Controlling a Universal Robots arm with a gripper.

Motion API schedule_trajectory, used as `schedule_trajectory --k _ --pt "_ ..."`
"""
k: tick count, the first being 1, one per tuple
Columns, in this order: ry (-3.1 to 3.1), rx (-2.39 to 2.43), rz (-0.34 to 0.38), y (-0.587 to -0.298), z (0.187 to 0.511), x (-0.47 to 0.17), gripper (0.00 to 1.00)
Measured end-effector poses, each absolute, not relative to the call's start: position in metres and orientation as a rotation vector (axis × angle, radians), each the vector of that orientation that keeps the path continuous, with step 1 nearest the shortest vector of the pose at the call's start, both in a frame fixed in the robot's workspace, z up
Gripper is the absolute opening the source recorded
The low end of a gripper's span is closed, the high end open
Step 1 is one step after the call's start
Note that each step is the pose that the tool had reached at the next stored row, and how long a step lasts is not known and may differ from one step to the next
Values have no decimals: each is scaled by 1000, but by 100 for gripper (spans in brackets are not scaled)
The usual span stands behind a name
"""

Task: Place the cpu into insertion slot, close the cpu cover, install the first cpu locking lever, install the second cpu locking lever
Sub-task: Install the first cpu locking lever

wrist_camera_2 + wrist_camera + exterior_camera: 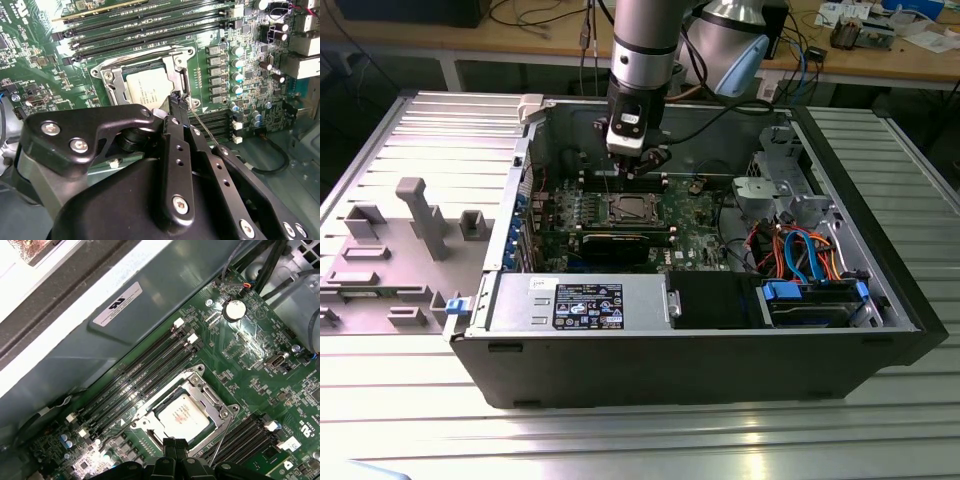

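The claw (177,100), matte black metal dotted with bright screw heads, loomed closest in the second wrist view. Its fingers (176,145) were pressed together with no gap, the tips poised at a corner of the insertion slot (107,75). A thin, springy steel wire lever (205,130) ran out just beside the tips; the claw was not pinching it. The cpu (182,416), a flat square with a satin grey top, sat inside the slot on the glossy green board (250,370). The cpu cover (212,397), a dull silvery frame, lay flat around it. Long black memory slots (145,375) ran alongside. A white printed label (117,302) sat on the smooth grey case wall. In the exterior view a black sticker (588,305) marked the power supply box, and the case stood on a ribbed metal table (620,440).
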State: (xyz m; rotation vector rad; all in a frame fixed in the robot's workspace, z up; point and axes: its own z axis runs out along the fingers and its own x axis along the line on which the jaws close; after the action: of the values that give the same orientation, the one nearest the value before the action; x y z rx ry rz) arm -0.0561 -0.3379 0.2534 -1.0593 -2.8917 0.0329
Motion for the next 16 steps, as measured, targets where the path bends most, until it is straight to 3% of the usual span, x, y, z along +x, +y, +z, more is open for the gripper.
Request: schedule_trajectory --k 16 --pt "-2975 -804 42 -338 258 -56 11"
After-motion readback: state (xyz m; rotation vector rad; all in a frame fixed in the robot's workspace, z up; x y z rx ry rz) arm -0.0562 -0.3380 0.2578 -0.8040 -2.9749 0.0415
